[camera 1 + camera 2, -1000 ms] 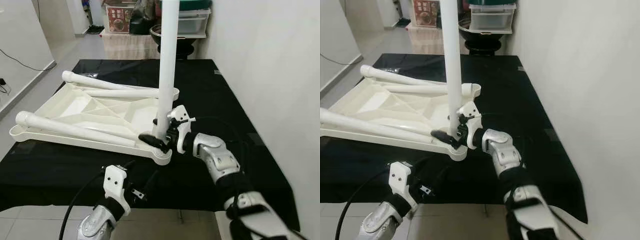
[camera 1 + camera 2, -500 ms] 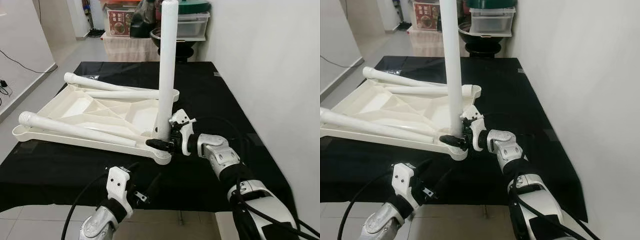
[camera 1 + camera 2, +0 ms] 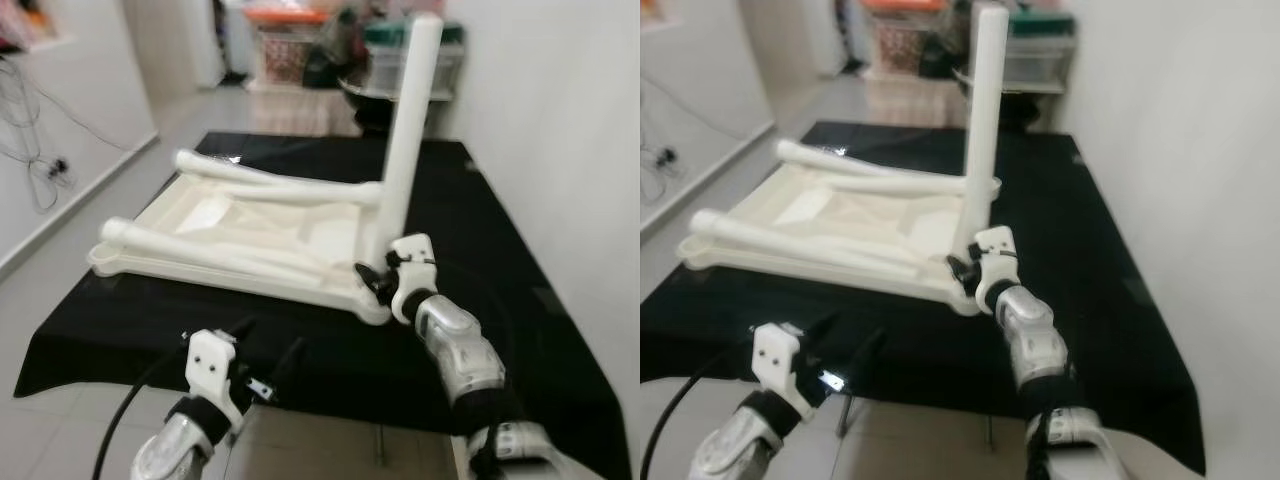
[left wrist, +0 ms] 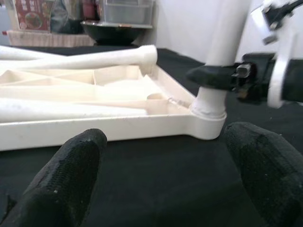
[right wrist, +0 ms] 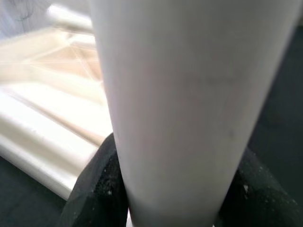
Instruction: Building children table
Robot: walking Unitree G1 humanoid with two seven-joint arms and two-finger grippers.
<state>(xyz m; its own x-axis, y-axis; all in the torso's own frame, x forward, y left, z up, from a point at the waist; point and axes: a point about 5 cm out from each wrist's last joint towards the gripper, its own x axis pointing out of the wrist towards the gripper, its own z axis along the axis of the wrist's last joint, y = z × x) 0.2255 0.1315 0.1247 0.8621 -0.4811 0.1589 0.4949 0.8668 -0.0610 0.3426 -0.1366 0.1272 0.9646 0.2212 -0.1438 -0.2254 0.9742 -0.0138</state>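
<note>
Black mat (image 3: 560,340) by white wall (image 3: 560,120); upright leg (image 3: 405,140) clamped by right gripper (image 3: 372,280); left gripper (image 3: 268,345) spread open.

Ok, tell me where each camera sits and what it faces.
Eye views: on the head, looking down at the upturned tabletop on the black table; both arms show.
Left wrist: along the open left gripper toward the upright leg.
Right wrist: right gripper clamped on that leg.
All share the leg.
</note>
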